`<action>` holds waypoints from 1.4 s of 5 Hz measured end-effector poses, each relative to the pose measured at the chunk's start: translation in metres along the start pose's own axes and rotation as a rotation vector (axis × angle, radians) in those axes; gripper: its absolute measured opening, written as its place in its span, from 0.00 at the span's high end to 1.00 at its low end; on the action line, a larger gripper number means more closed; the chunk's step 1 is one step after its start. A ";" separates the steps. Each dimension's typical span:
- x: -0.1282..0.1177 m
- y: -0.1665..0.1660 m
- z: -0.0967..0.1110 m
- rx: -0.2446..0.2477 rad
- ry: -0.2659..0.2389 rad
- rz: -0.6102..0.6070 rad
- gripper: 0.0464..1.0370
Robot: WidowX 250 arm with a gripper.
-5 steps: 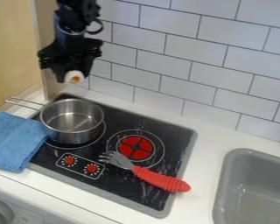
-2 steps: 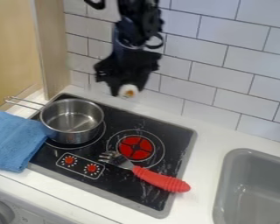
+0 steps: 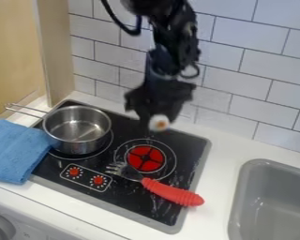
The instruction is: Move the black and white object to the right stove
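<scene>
The black gripper [image 3: 157, 118] hangs over the back part of the stovetop, just above and slightly right of the right burner [image 3: 145, 158] in the camera view. It is shut on a small white sushi-like object [image 3: 159, 123] with an orange centre and some dark colour, held in the air at the gripper's lower end. The right burner is a red disc inside white rings on the black stovetop [image 3: 124, 191].
A metal pot [image 3: 77, 130] stands on the left burner, its handle pointing left. A fork with a red handle [image 3: 172, 192] lies across the stovetop, its tines near the right burner. A blue cloth [image 3: 16, 151] is at the left, a grey sink [image 3: 239, 197] at the right.
The gripper has moved right and down from the upper left, carrying the white object from behind the pot to above the right burner's back side. Pot, fork and cloth have stayed put.
</scene>
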State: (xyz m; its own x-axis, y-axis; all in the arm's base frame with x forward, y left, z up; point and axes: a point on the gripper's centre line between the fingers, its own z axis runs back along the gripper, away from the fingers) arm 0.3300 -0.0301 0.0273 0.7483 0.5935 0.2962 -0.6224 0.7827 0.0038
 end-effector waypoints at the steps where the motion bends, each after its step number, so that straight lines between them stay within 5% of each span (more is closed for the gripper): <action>1: -0.019 -0.004 -0.020 0.037 0.055 -0.041 0.44; 2: -0.018 -0.017 -0.021 0.053 0.068 -0.079 0.36; 3: -0.022 -0.017 -0.020 0.048 0.096 -0.072 0.06; 6: -0.022 -0.009 -0.017 0.099 0.099 -0.064 0.04; 7: -0.007 -0.013 0.016 0.038 0.046 -0.034 0.04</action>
State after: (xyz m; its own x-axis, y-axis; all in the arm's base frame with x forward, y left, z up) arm 0.3289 -0.0474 0.0405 0.7784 0.5753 0.2511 -0.6039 0.7955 0.0493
